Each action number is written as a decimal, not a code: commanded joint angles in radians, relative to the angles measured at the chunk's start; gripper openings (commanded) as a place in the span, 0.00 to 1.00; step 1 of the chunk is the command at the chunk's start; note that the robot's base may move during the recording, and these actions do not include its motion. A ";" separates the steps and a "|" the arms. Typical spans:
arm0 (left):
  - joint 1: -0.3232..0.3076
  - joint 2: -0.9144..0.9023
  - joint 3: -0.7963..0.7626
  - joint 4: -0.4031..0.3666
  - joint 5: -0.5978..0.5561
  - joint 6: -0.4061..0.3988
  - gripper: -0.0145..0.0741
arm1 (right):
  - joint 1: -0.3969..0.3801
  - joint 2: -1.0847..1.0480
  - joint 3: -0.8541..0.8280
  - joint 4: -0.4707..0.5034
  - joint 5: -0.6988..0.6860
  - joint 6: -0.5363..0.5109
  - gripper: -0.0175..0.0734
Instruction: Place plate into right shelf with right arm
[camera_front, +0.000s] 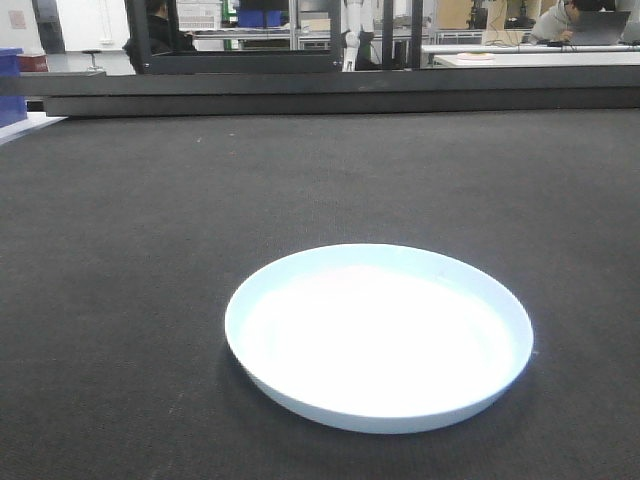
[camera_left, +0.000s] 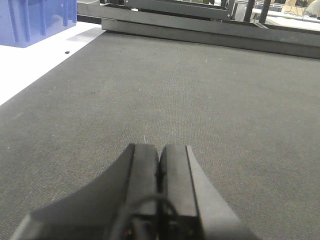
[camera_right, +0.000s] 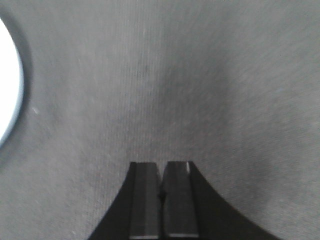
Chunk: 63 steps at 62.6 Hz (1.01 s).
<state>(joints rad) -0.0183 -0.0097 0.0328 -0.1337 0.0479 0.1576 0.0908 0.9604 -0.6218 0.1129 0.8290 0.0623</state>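
Observation:
The plate (camera_front: 379, 335), round, shallow and pale blue-white, lies flat on the dark grey mat in the front view. Neither gripper shows in that view. In the right wrist view only the plate's edge (camera_right: 9, 82) appears, at the far left; my right gripper (camera_right: 161, 165) is shut with nothing between its fingers, over bare mat well to the plate's right. My left gripper (camera_left: 159, 147) is likewise shut and empty above the mat. The right shelf is out of view.
A dark low frame (camera_front: 330, 90) bounds the mat's far edge. A blue bin (camera_left: 35, 20) stands on a white surface (camera_left: 35, 65) along the mat's left side. Tables and people sit in the background (camera_front: 570, 25).

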 joint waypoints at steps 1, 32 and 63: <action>-0.002 -0.010 0.010 -0.008 -0.090 -0.007 0.02 | 0.035 0.067 -0.053 -0.013 -0.021 0.007 0.25; -0.002 -0.010 0.010 -0.008 -0.090 -0.007 0.02 | 0.284 0.395 -0.288 -0.046 0.060 0.157 0.26; -0.002 -0.010 0.010 -0.008 -0.090 -0.007 0.02 | 0.419 0.554 -0.424 -0.107 0.095 0.378 0.72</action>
<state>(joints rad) -0.0183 -0.0097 0.0328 -0.1337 0.0479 0.1576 0.5047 1.5334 -1.0110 0.0066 0.9316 0.4269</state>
